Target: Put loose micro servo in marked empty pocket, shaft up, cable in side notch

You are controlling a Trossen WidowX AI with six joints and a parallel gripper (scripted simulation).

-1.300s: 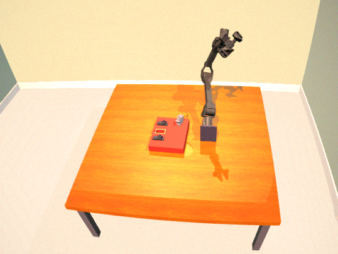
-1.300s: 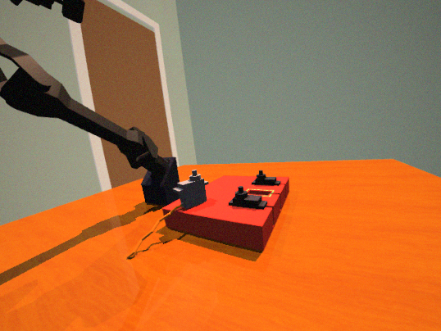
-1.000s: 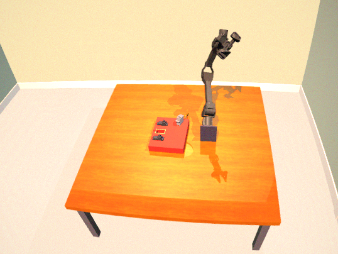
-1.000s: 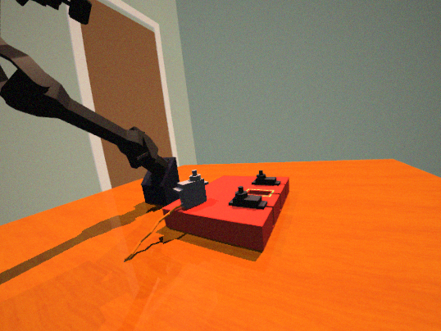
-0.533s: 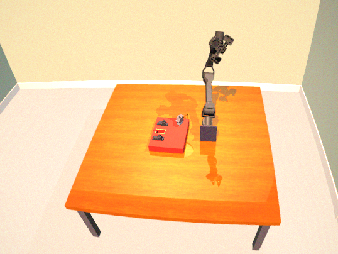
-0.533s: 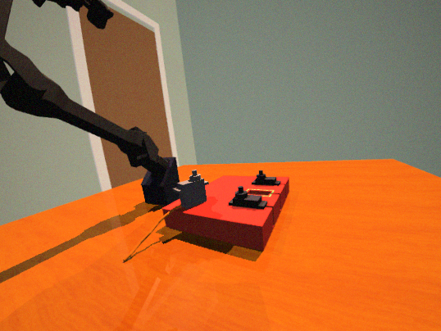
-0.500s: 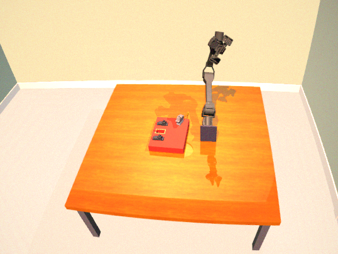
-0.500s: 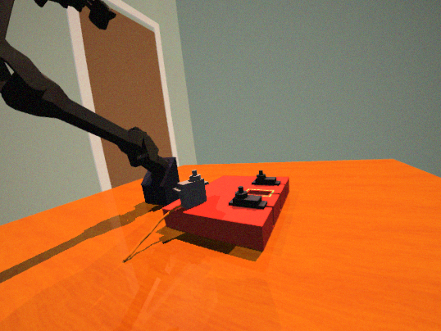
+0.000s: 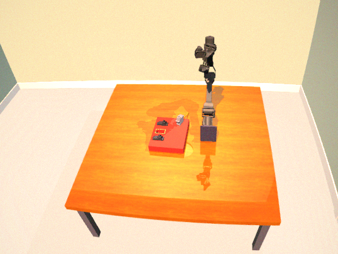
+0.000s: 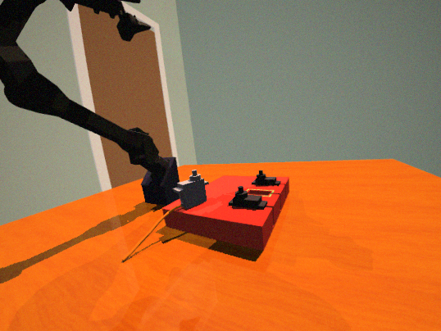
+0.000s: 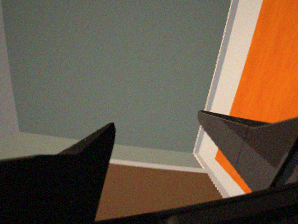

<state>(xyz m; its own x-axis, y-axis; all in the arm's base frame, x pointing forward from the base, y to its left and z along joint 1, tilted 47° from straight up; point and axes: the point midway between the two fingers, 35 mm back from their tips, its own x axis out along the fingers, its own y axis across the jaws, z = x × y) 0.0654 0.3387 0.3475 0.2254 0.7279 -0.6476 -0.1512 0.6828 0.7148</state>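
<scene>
The loose grey micro servo stands upright on the red deck, near a corner, with its output shaft up. Its orange cable runs over the deck edge down to the table. A yellow outline marks the empty pocket, between two black servos seated in the deck. My gripper is open and empty, raised high above the table and well away from the servo. Only part of it shows in the exterior view.
The arm's dark base stands on the orange table beside the deck. The arm reaches up toward the back wall in the top view. The wrist view shows walls, a brown door and the table's edge.
</scene>
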